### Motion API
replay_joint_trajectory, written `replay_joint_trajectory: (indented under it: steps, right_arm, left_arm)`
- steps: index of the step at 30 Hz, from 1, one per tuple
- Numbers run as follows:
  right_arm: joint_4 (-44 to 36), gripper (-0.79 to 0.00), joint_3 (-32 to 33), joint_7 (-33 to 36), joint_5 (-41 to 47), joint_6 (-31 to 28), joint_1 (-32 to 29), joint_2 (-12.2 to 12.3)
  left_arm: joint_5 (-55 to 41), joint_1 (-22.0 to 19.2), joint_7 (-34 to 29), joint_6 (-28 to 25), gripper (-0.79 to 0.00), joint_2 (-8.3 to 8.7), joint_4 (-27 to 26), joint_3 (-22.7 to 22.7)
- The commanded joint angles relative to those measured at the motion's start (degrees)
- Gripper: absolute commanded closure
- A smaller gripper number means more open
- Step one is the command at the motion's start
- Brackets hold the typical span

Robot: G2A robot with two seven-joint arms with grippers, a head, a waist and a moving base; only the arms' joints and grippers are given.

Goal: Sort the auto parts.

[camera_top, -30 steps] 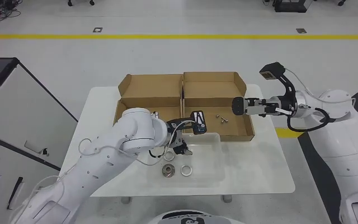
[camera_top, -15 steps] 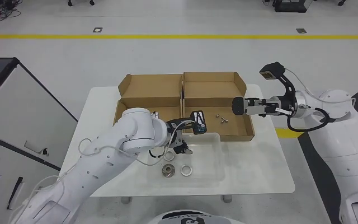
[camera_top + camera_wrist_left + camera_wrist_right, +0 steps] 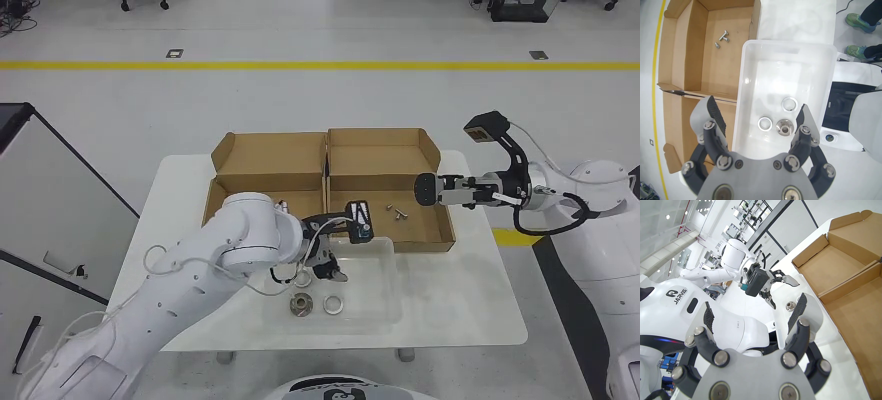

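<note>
A white tray (image 3: 385, 300) near the table's front holds a flanged metal hub (image 3: 784, 128), a small silver ring (image 3: 764, 124) and a larger ring (image 3: 789, 104). My left gripper (image 3: 757, 102) hangs open just above the tray's left end, over the hub and small ring, holding nothing. From above, the left gripper (image 3: 325, 268) sits over the tray with the hub (image 3: 300, 304) and a ring (image 3: 333, 302) in front of it. My right gripper (image 3: 425, 188) is open and empty, in the air over the right edge of the right-hand cardboard box (image 3: 385, 175).
Two open cardboard boxes stand side by side behind the tray; the right one holds a few bolts (image 3: 723, 37), the left box (image 3: 265, 175) lies beside my left arm. From the right wrist, the other arm's gripper (image 3: 780, 283) shows farther off, open above the tray.
My left arm has shifted slightly to the right over the tray. The right arm has not moved.
</note>
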Motion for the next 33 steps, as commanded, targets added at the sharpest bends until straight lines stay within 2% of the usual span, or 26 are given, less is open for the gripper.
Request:
replay_joint_trajectory:
  steps: [1,6,12,17,23,33]
  right_arm:
    - [0.0,-0.785,0.0,0.0,0.0,0.0,0.0,0.0]
    - [0.0,-0.785,0.0,0.0,0.0,0.0,0.0,0.0]
    - [0.0,-0.785,0.0,0.0,0.0,0.0,0.0,0.0]
    - [0.0,-0.785,0.0,0.0,0.0,0.0,0.0,0.0]
    - [0.0,-0.785,0.0,0.0,0.0,0.0,0.0,0.0]
    - [0.0,-0.785,0.0,0.0,0.0,0.0,0.0,0.0]
  left_arm:
    - [-2.34,-2.64,-2.47,2.5,-0.785,-0.26,0.8,2.53]
    - [-7.25,-9.06,-7.56,7.6,-0.785,-1.25,3.29,8.67]
    - [-7.63,-13.5,-11.89,12.03,-0.785,-3.06,7.68,14.62]
    - [-4.64,-14.83,-11.11,11.36,-0.785,-4.72,10.24,19.36]
    - [-3.17,-15.36,-10.22,10.26,-0.785,-6.28,13.4,22.89]
    - [-4.44,-17.15,-8.78,8.82,-0.785,-7.28,14.67,26.62]
